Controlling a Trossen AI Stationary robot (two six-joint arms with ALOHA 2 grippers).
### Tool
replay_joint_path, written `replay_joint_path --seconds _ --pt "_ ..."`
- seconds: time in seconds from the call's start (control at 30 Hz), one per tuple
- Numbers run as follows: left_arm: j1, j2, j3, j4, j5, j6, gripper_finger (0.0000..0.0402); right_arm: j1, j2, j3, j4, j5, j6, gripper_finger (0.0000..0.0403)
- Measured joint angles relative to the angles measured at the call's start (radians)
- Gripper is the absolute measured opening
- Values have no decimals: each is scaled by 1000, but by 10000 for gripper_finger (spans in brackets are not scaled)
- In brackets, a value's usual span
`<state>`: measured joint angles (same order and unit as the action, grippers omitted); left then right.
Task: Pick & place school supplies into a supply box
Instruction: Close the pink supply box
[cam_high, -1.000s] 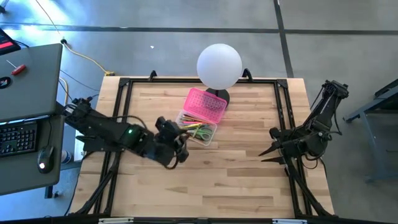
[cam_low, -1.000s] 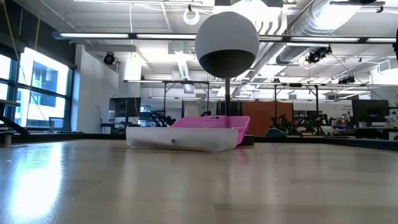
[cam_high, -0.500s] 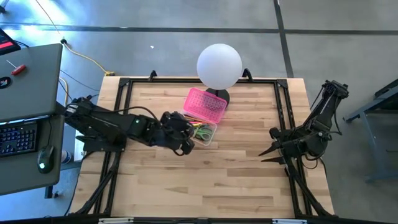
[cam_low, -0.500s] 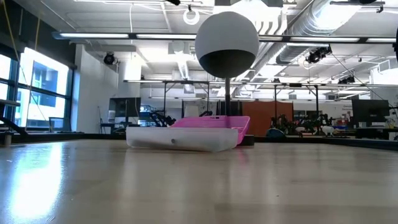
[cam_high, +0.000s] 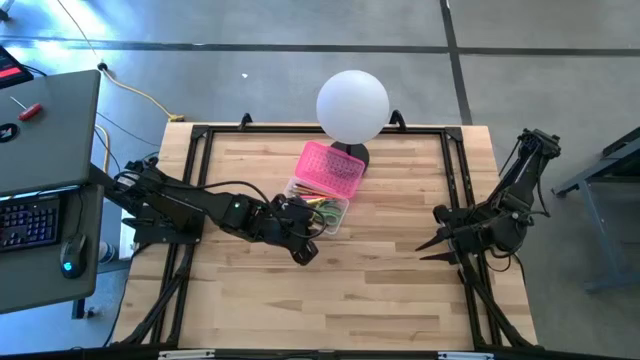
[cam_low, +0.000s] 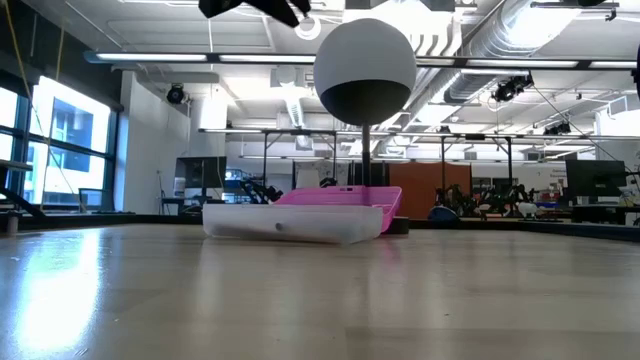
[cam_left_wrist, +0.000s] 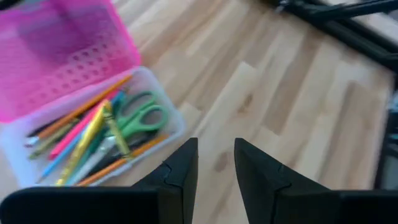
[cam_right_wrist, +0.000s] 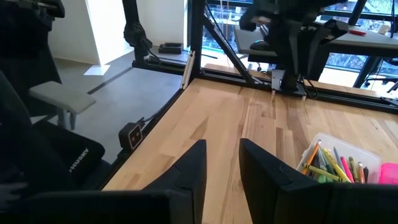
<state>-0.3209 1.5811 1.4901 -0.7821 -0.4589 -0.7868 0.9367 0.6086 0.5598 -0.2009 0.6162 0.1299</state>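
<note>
Since a second ago we are seeing the left arm reach farther across the table: its gripper (cam_high: 306, 250) was hanging at the case's near-left corner and is now sitting just off the near end of the clear tray. Nothing else has shifted; the right arm is staying where it was.

Nearest to us, the left gripper is hovering over bare wood (cam_high: 330, 290) with its fingers (cam_left_wrist: 181, 171) standing a narrow gap apart and gripping nothing. In the low view only a dark part of this arm is showing at the top edge, above the case.

Just beyond it, the pencil case (cam_high: 322, 187) is lying open near the middle of the table. Its clear tray (cam_left_wrist: 163, 127) is holding the supplies: the green-handled scissors (cam_left_wrist: 139, 118), a pink marker (cam_left_wrist: 76, 132), a yellow pencil (cam_left_wrist: 86, 142) and several orange, green and grey pencils lying lengthwise together. We are seeing the pink dotted lid (cam_high: 331, 168) folded back on the far side of the tray, still joined to it.

Behind the lid, the white globe lamp (cam_high: 352, 106) is standing on its dark base at the table's far edge.

Off at the right edge of the table, well apart from the case, the right gripper (cam_high: 428, 243) is waiting with its fingers (cam_right_wrist: 188, 168) a narrow gap apart and empty, pointing toward the case.
</note>
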Motion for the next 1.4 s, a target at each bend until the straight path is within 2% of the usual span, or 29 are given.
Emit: replay_joint_path --seconds 0.1,0.27,0.5,0.63,0.8,1.0,1.13,1.3,1.4 --pt "11 10 -1 40 -33 24 136 0 0 0 0 0 0 74" --pt "22 11 -1 28 2 27 136 0 0 0 1 0 0 74" --pt "20 11 -1 24 1 27 136 0 0 0 3 0 0 74" --pt "20 11 -1 24 -46 27 136 0 0 0 3 0 0 74" --pt "20 18 0 -4 -164 36 136 0 0 0 3 0 0 74" --pt "21 23 -1 -92 -263 264 136 0 0 0 3 0 0 74" --pt "20 23 -1 -113 -246 268 136 0 0 0 3 0 0 74" --pt "21 23 -1 -111 -126 324 136 0 0 0 3 0 0 74" --pt "19 23 -1 -134 -162 327 136 0 0 0 3 0 0 74"
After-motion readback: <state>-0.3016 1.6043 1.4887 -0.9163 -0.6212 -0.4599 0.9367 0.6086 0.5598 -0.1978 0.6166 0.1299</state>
